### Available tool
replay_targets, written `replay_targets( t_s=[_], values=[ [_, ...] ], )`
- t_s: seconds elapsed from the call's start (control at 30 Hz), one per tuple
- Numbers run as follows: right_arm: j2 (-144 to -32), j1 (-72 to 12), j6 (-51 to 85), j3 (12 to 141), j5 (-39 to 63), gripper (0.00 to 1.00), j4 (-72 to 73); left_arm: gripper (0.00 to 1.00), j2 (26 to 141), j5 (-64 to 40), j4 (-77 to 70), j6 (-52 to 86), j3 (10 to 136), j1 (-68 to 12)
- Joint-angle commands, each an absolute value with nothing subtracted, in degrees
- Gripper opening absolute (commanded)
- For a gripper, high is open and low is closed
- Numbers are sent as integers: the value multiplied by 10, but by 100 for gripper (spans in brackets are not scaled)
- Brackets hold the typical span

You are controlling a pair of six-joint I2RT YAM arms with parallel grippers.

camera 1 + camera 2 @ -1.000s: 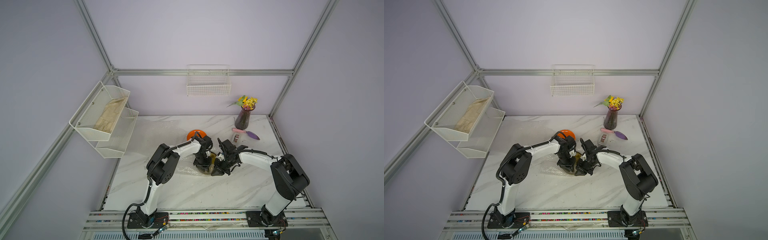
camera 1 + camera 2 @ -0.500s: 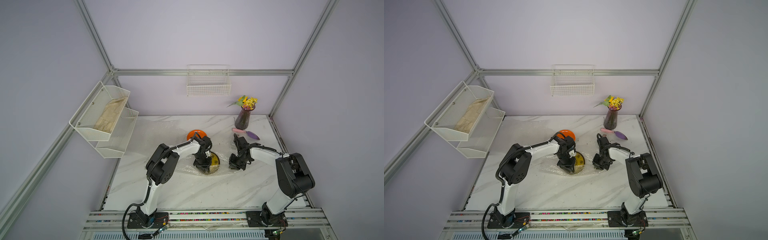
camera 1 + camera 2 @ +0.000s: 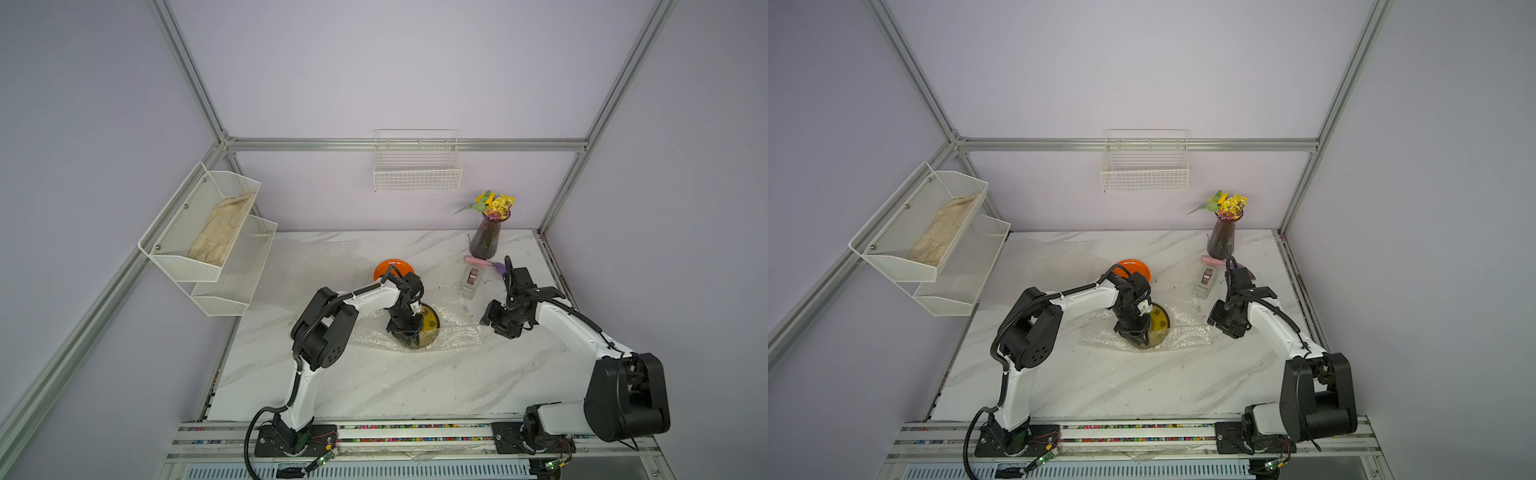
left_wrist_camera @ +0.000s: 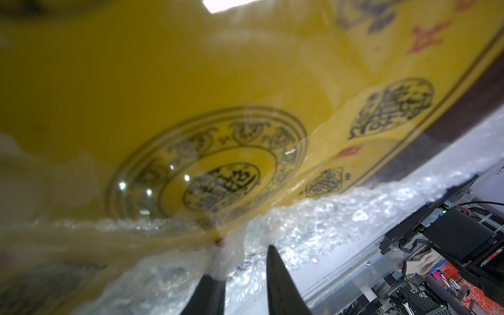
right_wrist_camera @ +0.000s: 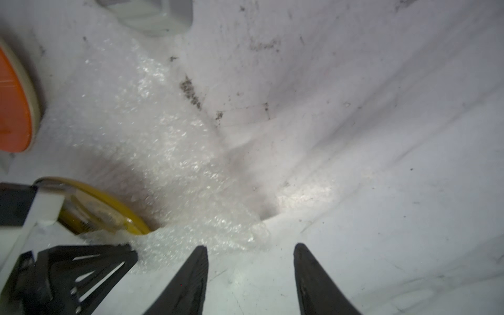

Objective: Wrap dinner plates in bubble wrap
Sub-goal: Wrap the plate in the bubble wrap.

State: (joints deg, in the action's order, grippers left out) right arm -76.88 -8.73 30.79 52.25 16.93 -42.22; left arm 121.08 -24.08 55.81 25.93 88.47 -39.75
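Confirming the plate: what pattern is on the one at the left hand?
Yellow plate, dark ornamental medallions, small red marks; clearest in the left wrist view.

The bench (image 3: 374,386) carries two plates: an orange plate (image 3: 388,266) at centre frame and a yellow plate (image 3: 430,322) just below it. Two bubble wrap sheets: the near sheet (image 3: 457,334) under the yellow plate, the far sheet (image 3: 316,257) left of the orange one. Two arms, left arm (image 3: 365,297) and right arm (image 3: 569,328). At right: one vase (image 3: 485,239), one tape dispenser (image 3: 471,282), one pink-handled utensil (image 3: 478,261). One wire basket (image 3: 417,174) on the back wall. Two mesh shelves at left, upper shelf (image 3: 178,224) and lower shelf (image 3: 232,282), with one folded cloth (image 3: 220,230).
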Motion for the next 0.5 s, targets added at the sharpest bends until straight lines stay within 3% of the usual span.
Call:
replay_targets(
  t_s=[0.0, 0.3, 0.47],
  values=[
    [-752, -89, 320, 468, 253, 56, -420, 27, 1255, -182, 577, 258, 847, -397],
    [-810, -88, 362, 392, 281, 54, -249, 27, 1255, -193, 575, 258, 851, -397],
    [-817, -89, 365, 372, 263, 44, -218, 27, 1251, -206, 565, 258, 847, -395]
  ],
)
